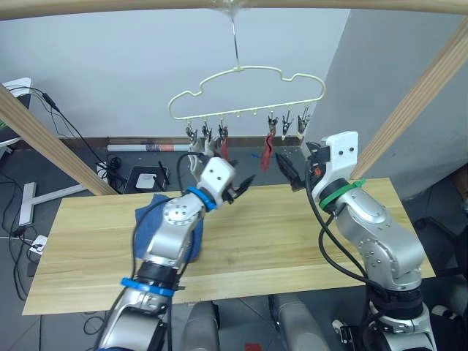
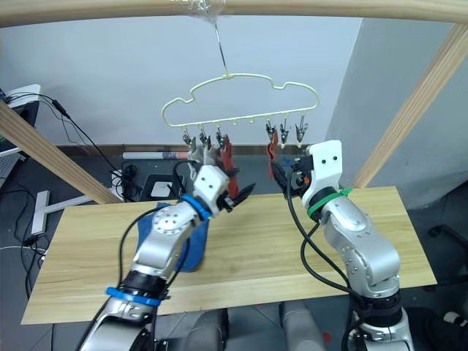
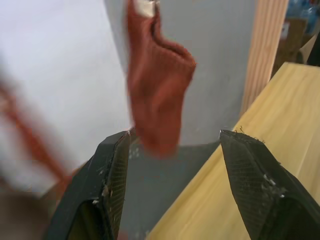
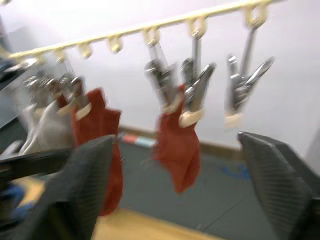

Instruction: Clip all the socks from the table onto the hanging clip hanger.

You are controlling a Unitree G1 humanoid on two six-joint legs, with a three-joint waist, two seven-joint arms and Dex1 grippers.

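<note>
While the pale yellow clip hanger [image 1: 247, 93] hangs by its metal hook from the round wooden pole [image 1: 234, 4] overhead, its row of dark clips carries socks in two places: toward the left end a light grey sock [image 2: 197, 155] and, just beside it, a rust red sock [image 1: 224, 148]; farther right, a second rust red sock [image 1: 268, 151] dangles from its own clip – the two clips at the right end carry nothing.

On the light wood table [image 1: 278, 234], at the left, a blue sock [image 1: 157, 212] lies partly hidden behind the left arm. The left gripper [image 1: 235, 189] is raised above the table just below the left cluster of clips, its two black fingers partly open with nothing between them – the left wrist view shows the second rust red sock hanging beyond the gap.

To the right, the right gripper [image 1: 291, 172] is lifted near the second rust red sock, below the right-hand clips, its fingers also parted and empty, apart from the fabric
</note>
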